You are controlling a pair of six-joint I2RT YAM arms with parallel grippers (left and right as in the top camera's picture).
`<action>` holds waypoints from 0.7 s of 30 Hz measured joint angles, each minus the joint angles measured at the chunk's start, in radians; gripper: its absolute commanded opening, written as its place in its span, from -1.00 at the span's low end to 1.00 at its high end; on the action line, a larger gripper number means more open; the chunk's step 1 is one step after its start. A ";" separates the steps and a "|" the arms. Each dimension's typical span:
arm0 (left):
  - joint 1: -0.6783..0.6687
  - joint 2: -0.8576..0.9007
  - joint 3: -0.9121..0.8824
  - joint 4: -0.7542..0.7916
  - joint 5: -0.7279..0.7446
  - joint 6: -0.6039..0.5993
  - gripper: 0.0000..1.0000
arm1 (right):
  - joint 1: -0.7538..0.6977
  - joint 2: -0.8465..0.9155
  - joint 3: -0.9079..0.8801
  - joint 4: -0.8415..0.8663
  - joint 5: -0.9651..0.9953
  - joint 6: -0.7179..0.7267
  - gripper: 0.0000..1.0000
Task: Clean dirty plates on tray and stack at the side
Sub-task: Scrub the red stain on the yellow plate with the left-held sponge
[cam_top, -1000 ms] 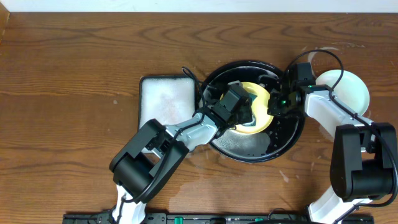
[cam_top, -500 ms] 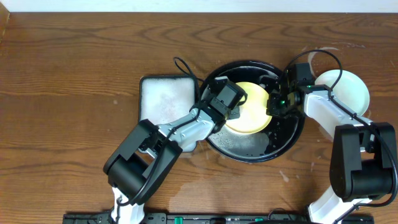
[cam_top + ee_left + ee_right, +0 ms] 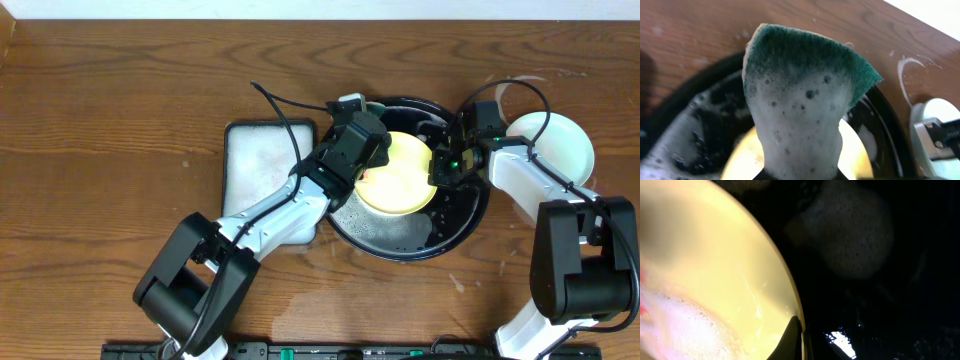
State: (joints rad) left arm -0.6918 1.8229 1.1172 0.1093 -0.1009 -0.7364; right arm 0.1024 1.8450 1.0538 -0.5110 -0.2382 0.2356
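The yellow plate [image 3: 403,178] lies in the black tray [image 3: 455,225], sudsy, with a red smear at its left edge. My left gripper [image 3: 362,140] is shut on a green sponge [image 3: 800,90] covered in foam and holds it over the tray's far-left part, above the yellow plate [image 3: 742,160]. My right gripper [image 3: 441,167] is shut on the yellow plate's right rim. In the right wrist view one finger [image 3: 796,340] lies over the rim of the plate [image 3: 705,265]. A pale plate [image 3: 560,145] sits on the wood at the right side; I cannot tell if it is a stack.
A white rectangular tray [image 3: 262,165] stands just left of the black tray. A foam blob [image 3: 850,230] lies on the tray's wet floor [image 3: 890,310]. Whitish soapy marks [image 3: 300,290] show on the wood in front.
My left gripper has moved with the sponge from the middle of the yellow plate up and left towards the tray's far rim. The right gripper and the plate have stayed put.
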 measured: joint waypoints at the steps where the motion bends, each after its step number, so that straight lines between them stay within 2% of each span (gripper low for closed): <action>1: 0.000 0.004 0.000 0.000 0.014 -0.008 -0.72 | 0.000 0.000 0.000 0.000 -0.003 -0.018 -0.98; 7: 0.000 0.036 0.000 -0.010 0.067 -0.038 -0.32 | 0.038 0.000 0.002 0.001 -0.011 -0.096 -0.98; 17: 0.000 0.042 0.000 -0.093 0.093 -0.048 -0.23 | 0.104 0.006 0.004 -0.002 -0.040 -0.126 -0.98; 21: 0.000 0.042 0.000 -0.134 0.095 -0.043 0.11 | 0.104 0.007 0.010 -0.013 -0.039 -0.127 -0.98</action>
State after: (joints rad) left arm -0.6918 1.8652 1.1168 -0.0250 -0.0059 -0.7795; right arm 0.2066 1.8523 1.0634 -0.5236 -0.2771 0.1089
